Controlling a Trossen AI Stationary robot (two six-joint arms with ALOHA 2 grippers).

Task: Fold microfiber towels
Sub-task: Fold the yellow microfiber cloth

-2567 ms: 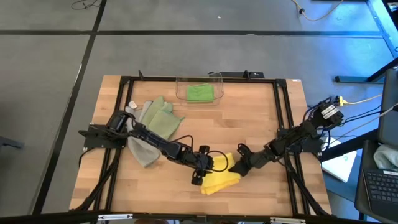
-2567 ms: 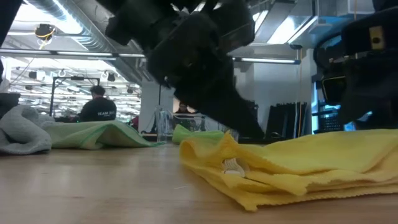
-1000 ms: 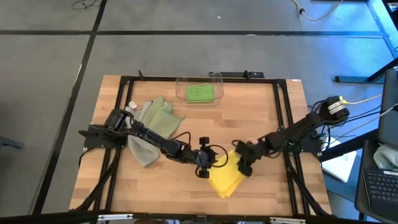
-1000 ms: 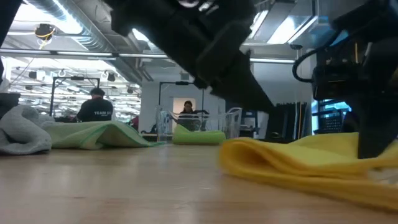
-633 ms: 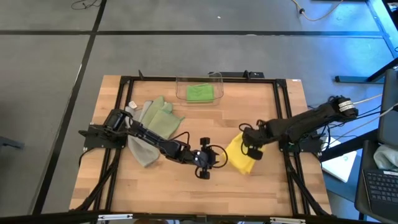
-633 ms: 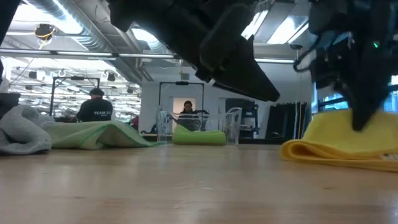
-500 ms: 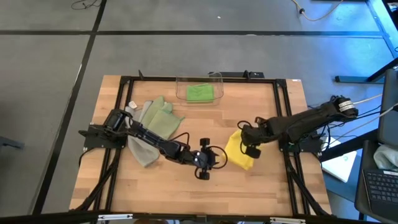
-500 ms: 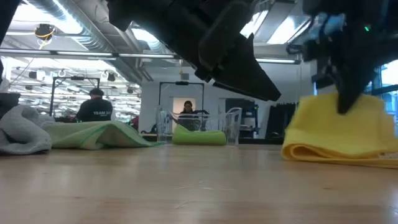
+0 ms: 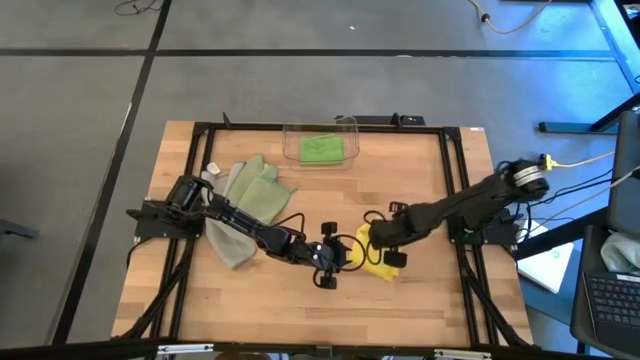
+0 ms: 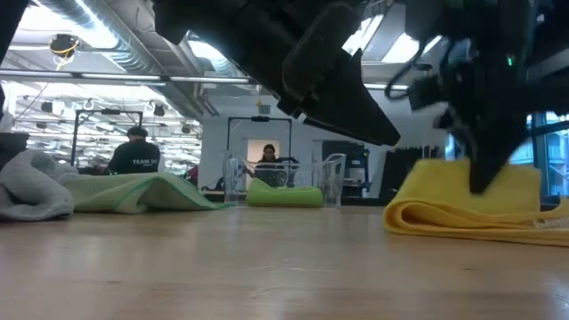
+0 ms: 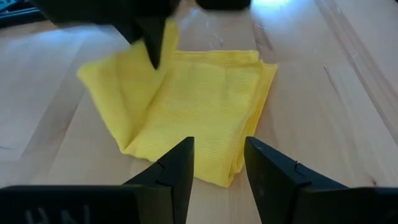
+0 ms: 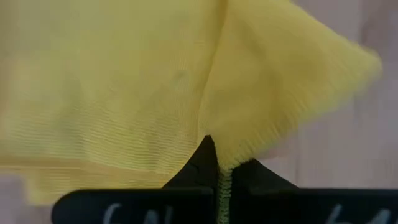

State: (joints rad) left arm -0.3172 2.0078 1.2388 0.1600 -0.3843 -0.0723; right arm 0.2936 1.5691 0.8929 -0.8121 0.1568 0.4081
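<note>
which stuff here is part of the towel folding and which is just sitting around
Job:
yellow towel, pinched by the right gripper
sage towel
grey towel
left gripper, open, empty

Lying about:
clear bin holding the bright green towel
table

Wood table (image 9: 420,170) w/ towels (image 9: 258,190), bin (image 9: 320,148)

Two dark jointed arms, black cables looped along them. Left arm (image 9: 240,228) has a white tag near its base, right arm (image 9: 470,205) a silver cap with yellow cable. Wrist housings carry white lettering; fingers (image 11: 176,171) black, tapered.
</note>
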